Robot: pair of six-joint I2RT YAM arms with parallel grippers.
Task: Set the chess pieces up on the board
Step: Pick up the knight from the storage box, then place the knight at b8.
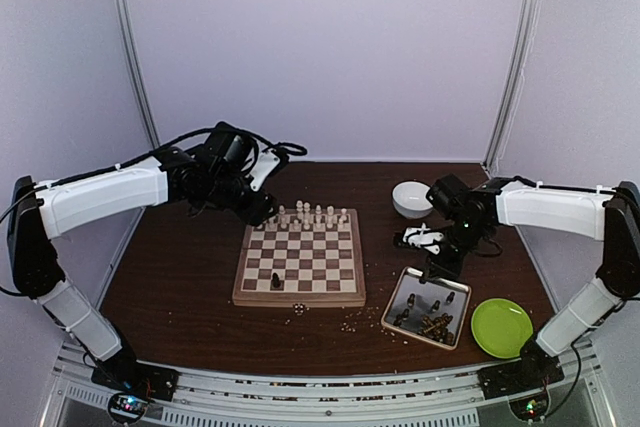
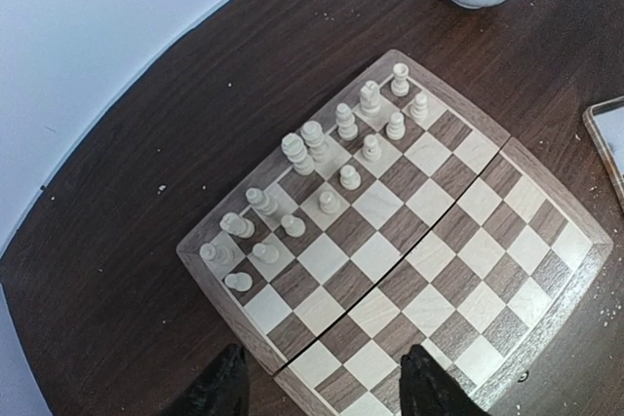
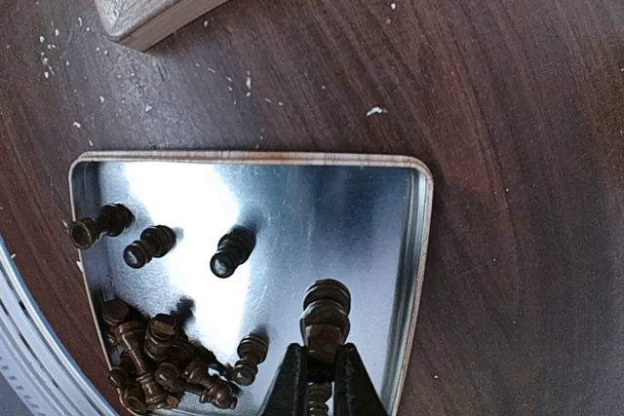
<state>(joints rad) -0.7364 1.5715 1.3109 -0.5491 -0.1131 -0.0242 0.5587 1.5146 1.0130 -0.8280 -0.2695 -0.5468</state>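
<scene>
Right wrist: right end effector (image 3: pixel 322 365) pinching dark chess piece (image 3: pixel 326 307) over tray (image 3: pixel 322 207) | left end effector (image 2: pixel 325 369) spread

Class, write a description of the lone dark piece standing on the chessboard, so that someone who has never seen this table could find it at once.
Start at the chessboard in the middle of the dark table, with cream pieces lined along its far edge. In its near left part stands a single dark piece. It is the only dark one on the squares; the other dark pieces lie in the metal tray to the right.

Left gripper (image 2: pixel 327 379) parted — right gripper (image 3: pixel 322 385) (wrist down) pinches a dark chessman (image 3: pixel 326 314).
</scene>
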